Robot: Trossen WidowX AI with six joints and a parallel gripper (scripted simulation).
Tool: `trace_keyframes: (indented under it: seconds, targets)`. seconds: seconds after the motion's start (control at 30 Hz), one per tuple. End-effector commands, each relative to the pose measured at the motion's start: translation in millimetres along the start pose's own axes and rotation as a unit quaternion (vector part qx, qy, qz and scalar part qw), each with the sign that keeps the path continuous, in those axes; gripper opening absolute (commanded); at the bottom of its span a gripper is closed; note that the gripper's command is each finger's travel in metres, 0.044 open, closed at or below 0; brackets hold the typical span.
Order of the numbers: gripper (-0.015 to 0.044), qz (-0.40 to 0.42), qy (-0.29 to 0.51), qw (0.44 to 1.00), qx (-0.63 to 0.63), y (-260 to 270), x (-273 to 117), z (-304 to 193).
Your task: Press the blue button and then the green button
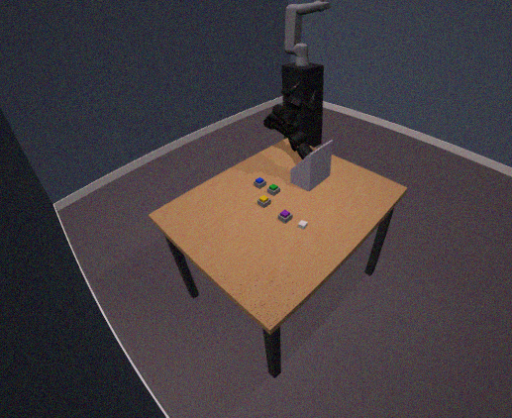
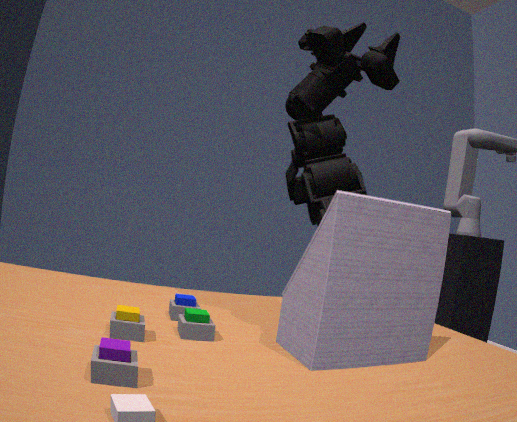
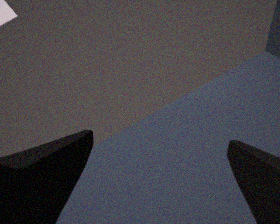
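The blue button sits in a grey housing near the back of the table. The green button sits close beside it, on the side toward the grey wedge. Both caps stand up out of their housings. My gripper is open and empty, high above the table near its back edge, well away from both buttons. Its fingers point up and away from the table in the exterior view. No button shows in the wrist view.
A yellow button, a purple button and a small white block are on the table. A tall grey wedge stands beside the green button. A pale arm stands beyond the table.
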State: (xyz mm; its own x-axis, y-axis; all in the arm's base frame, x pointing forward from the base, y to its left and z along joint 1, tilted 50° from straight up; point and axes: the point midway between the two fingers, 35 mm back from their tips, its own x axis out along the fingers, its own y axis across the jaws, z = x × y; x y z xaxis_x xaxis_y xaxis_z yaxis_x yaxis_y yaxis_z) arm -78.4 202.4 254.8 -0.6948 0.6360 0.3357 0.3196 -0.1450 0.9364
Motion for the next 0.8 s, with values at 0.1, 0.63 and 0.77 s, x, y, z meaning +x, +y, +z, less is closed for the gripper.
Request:
trace_keyframes:
  seconds: [0.1, 0.63, 0.77]
  targets:
    - [0.04, -0.003, -0.168, 0.984, -0.055, 8, -12, 73]
    - [0.04, -0.311, -0.634, 0.685, -0.176, 3, -206, 223]
    - [0.04, -0.43, -0.673, 0.58, -0.16, -2, -264, 217]
